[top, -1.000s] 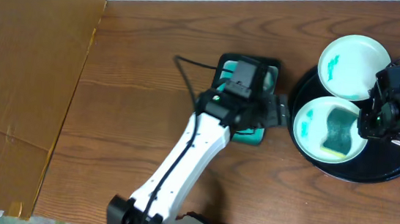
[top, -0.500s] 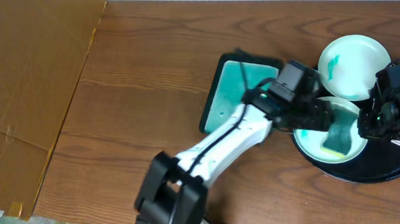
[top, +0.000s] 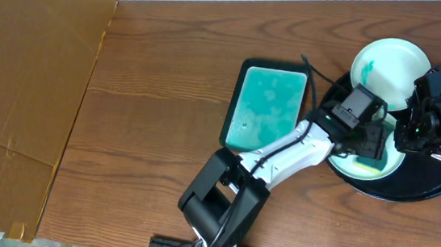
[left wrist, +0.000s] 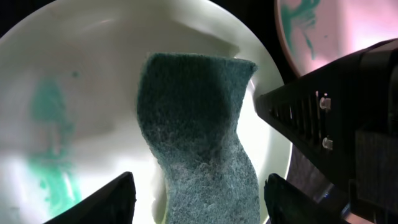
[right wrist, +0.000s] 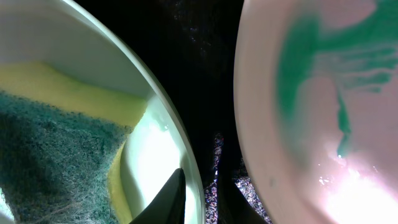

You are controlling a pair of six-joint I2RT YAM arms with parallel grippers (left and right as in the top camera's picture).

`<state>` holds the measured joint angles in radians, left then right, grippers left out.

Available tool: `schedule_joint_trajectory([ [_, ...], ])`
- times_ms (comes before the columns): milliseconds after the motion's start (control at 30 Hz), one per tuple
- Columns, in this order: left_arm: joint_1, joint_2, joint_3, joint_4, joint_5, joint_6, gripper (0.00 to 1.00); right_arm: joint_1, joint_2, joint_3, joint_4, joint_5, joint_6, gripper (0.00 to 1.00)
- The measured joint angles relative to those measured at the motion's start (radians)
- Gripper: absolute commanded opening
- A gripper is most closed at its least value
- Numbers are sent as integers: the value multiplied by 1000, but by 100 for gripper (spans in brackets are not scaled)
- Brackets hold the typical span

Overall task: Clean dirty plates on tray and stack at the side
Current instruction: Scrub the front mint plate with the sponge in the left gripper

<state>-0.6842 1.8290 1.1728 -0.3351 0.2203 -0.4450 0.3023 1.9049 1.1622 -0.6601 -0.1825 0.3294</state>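
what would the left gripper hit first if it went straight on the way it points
The sponge, lying in the plate dead ahead between the open jaws of the left gripper; how far off it is remains unclear.

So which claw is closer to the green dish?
Left. The left claw hovers over a plate just beside the dish; the right claw pinches that plate's far rim.

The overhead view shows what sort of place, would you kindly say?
Likely a robot test bench, not a real kitchen: a wooden table, a cardboard sheet alongside, and a black tray of teal-smeared plates.
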Motion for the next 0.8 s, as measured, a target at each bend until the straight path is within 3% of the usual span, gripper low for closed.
schedule_joint_trajectory([
  [333, -36, 7, 0, 23, -113, -60, 65, 0, 0, 0, 0, 0, 0, 15],
  [800, -36, 55, 0, 90, -89, -106, 57, 0, 0, 0, 0, 0, 0, 15],
])
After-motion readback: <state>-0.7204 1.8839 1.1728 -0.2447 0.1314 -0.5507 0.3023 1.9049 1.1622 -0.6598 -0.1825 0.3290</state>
